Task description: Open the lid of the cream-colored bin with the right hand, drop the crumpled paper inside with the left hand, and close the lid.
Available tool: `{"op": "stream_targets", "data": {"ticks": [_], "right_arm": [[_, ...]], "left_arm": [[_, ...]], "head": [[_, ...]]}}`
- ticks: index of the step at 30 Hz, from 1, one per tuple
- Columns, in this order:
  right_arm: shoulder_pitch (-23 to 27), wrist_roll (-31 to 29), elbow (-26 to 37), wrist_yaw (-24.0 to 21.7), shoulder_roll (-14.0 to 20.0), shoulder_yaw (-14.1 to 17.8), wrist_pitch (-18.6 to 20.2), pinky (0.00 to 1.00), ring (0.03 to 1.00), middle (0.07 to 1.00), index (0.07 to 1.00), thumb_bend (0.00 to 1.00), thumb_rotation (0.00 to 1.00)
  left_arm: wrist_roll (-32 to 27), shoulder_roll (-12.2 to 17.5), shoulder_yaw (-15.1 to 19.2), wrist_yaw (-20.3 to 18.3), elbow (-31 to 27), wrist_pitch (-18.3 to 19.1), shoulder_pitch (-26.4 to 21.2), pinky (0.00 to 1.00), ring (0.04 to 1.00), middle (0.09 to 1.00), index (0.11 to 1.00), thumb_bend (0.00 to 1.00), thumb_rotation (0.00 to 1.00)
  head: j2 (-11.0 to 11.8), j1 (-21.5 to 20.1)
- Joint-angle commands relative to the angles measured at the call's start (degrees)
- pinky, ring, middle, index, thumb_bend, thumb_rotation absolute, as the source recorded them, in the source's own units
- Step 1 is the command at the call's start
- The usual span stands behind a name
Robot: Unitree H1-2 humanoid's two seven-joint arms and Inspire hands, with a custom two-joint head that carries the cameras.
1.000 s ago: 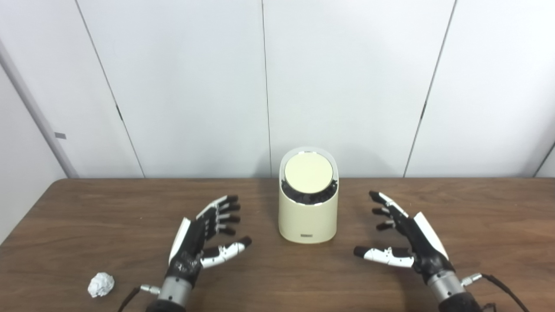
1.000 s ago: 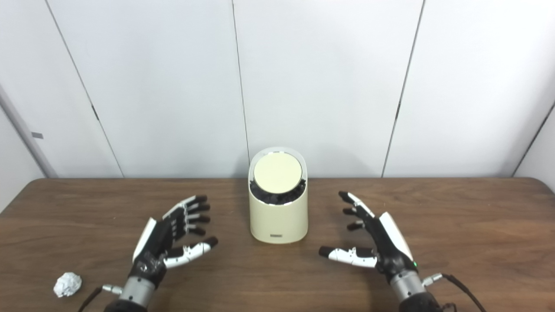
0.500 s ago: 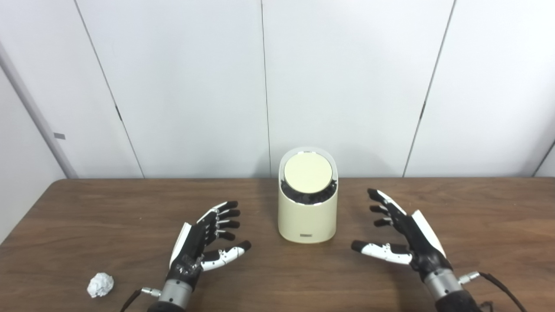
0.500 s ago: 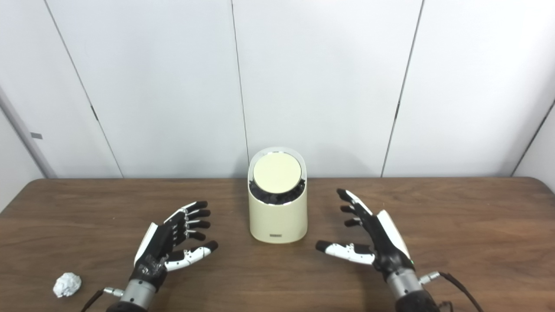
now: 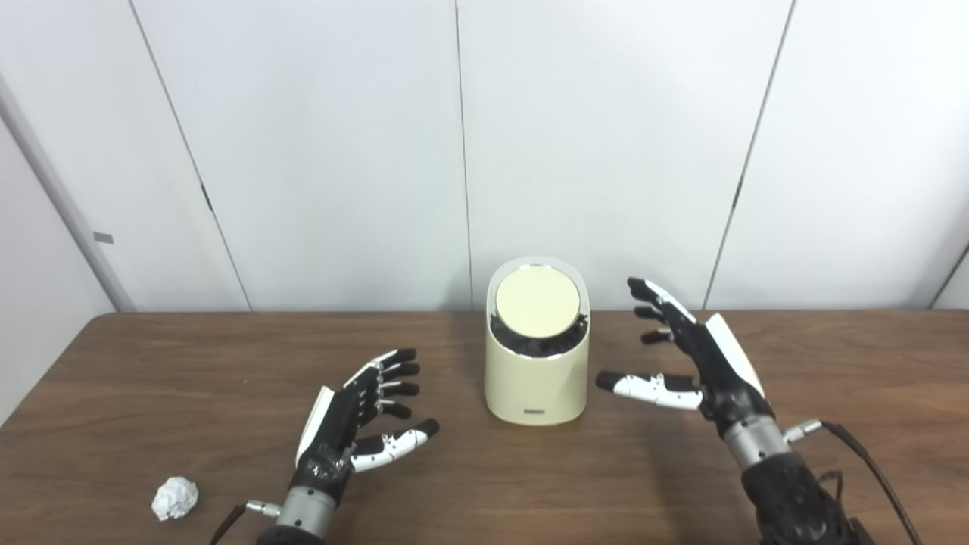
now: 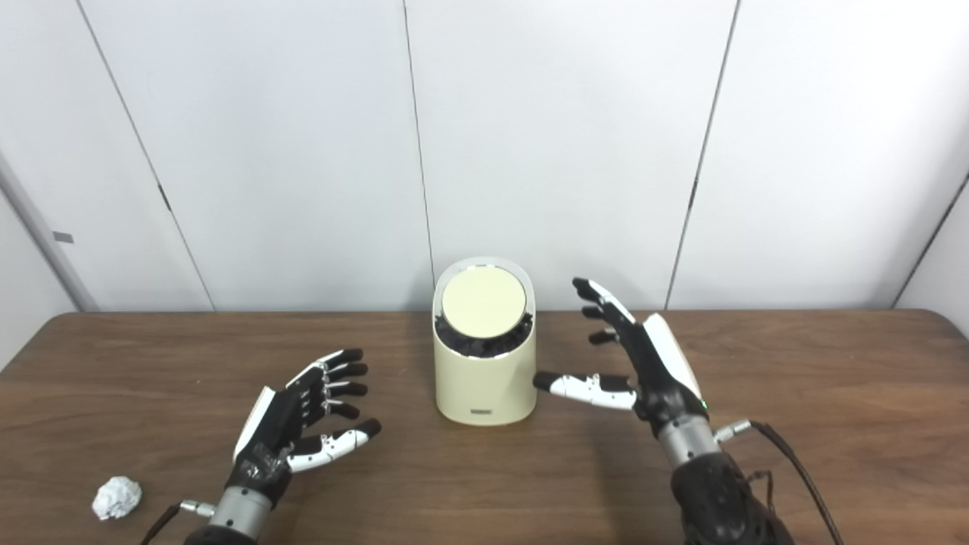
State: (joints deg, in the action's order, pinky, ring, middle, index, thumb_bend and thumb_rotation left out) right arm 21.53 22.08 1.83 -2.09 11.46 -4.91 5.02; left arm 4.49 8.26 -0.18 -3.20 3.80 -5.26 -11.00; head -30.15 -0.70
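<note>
Risen toward round pale lid (image 5: 538,301) of cream-colored plastic bin (image 5: 537,378) at frame centre: right hand (image 5: 693,356), splayed, empty. Left hand (image 5: 356,420) not risen, also splayed, empty. Crumpled white paper ball (image 5: 176,498), lower left: light, soft; pinch gently.

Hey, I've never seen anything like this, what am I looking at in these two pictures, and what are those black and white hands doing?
Both pictures come from two cameras side by side on a humanoid robot's head, so they show one scene. The left hand and right hand are the robot's own; both are open and hold nothing. On the wooden table stands a cream-colored bin with its round lid in place. The right hand is raised beside the bin, not touching it. A crumpled paper lies near the table's front left.
</note>
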Motion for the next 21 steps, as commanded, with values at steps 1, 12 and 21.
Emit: {"op": "stream_targets", "data": {"ticks": [1,12,21], "right_arm": [[3.4,0.7,1.7,0.2,-0.1,0.0,0.8,0.73,0.862,0.908,0.897,0.78,0.44],[8.0,2.6,1.2,0.6,0.0,-1.2,1.1,0.68,0.850,0.893,0.893,0.79,0.43],[11.6,6.6,3.0,-1.3,-0.4,-3.4,7.6,0.71,0.840,0.888,0.894,0.79,0.47]], "left_arm": [[0.1,0.4,0.1,0.0,-2.0,-1.3,-1.5,0.61,0.724,0.799,0.828,0.63,0.00],[0.3,0.8,0.1,-0.1,-2.4,-1.6,-1.8,0.62,0.725,0.799,0.826,0.63,0.00],[0.4,0.7,-0.1,-0.1,-2.6,-1.3,-1.7,0.62,0.727,0.799,0.828,0.63,0.01]], "head": [[0.0,0.0],[-0.1,0.3],[0.0,0.1]]}}
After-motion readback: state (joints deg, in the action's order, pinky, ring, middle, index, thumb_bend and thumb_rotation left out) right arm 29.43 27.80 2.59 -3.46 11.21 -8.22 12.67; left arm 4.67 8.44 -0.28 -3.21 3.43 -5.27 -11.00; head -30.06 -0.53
